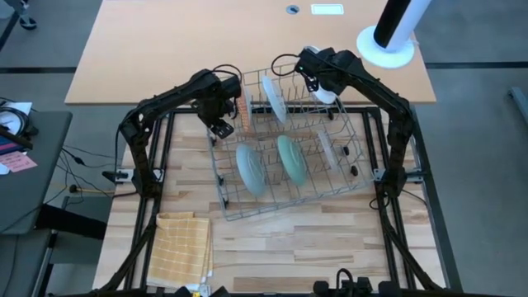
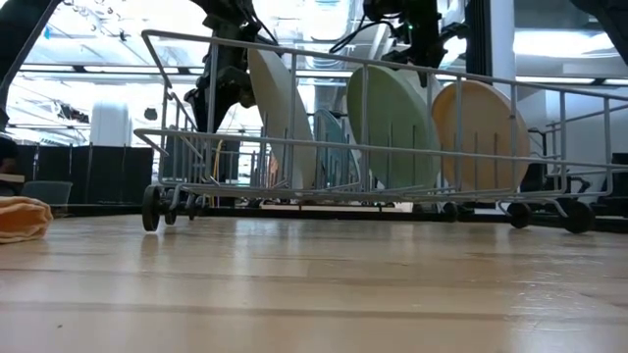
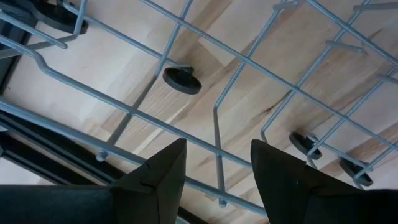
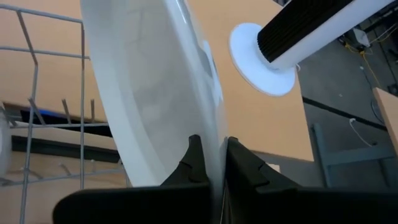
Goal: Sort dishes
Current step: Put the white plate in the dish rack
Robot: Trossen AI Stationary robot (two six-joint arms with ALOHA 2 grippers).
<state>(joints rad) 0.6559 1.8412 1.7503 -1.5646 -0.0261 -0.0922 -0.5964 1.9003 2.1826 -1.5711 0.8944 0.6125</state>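
Here, right gripper (image 4: 210, 163) clamps a white plate's (image 4: 149, 81) rim.
Upper right of the high view, apparently over the rack (image 1: 289, 198); left gripper (image 3: 214, 171) gapes, empty.

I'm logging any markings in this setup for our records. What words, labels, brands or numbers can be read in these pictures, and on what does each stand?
No text can be read in any view.
The white plate in the right gripper: no marking shows.
The plates standing in the wire rack: no lettering shows.
The yellow checked cloth: pattern only.
Papers on the side desk: too small to read.
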